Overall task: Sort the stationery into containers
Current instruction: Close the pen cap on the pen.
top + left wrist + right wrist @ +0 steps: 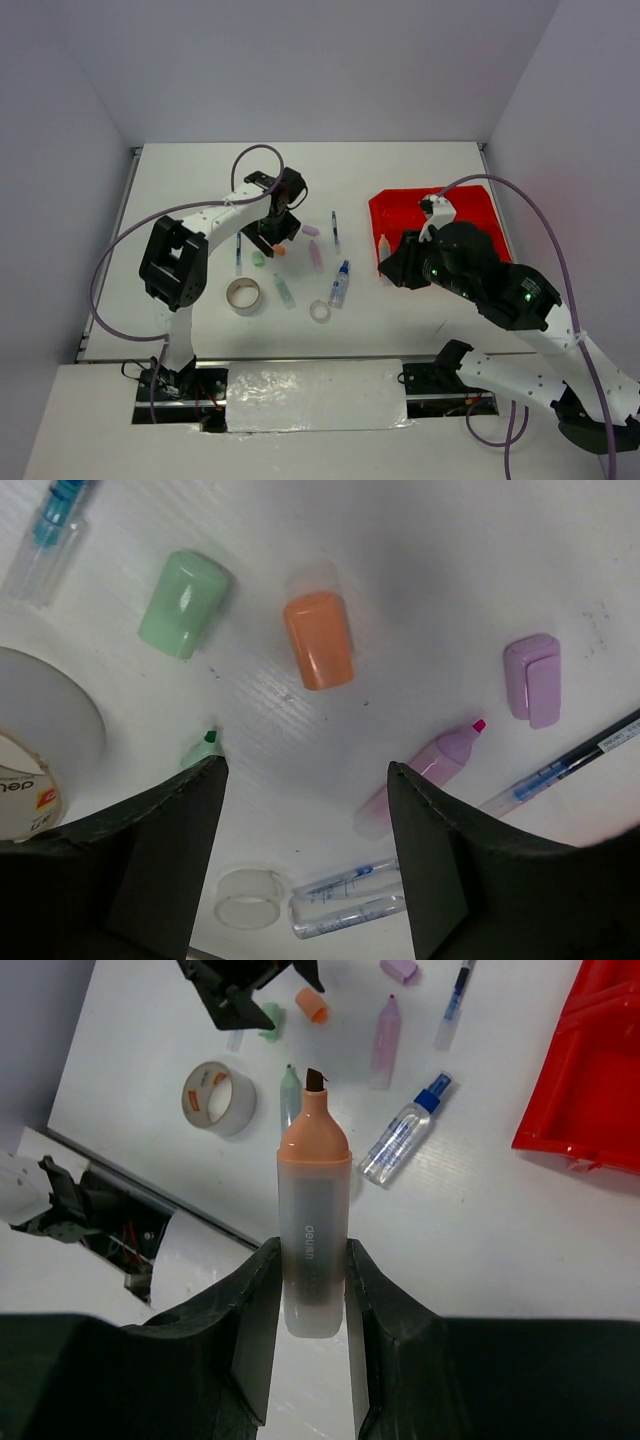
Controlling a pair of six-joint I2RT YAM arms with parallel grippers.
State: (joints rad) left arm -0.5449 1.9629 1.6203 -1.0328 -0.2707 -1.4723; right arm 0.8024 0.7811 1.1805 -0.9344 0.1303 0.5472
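My right gripper is shut on an uncapped orange marker, held above the table just left of the red tray, which also shows in the right wrist view. My left gripper is open and empty, hovering over the orange cap and green cap. Near them lie a purple cap, pink marker, dark pen, clear tape ring, blue-capped bottle, beige tape roll, green marker and a second pen.
The stationery is spread between the two arms in the middle of the white table. The table's near edge with the arm bases and cables lies below the right gripper. Grey walls close in the back and sides.
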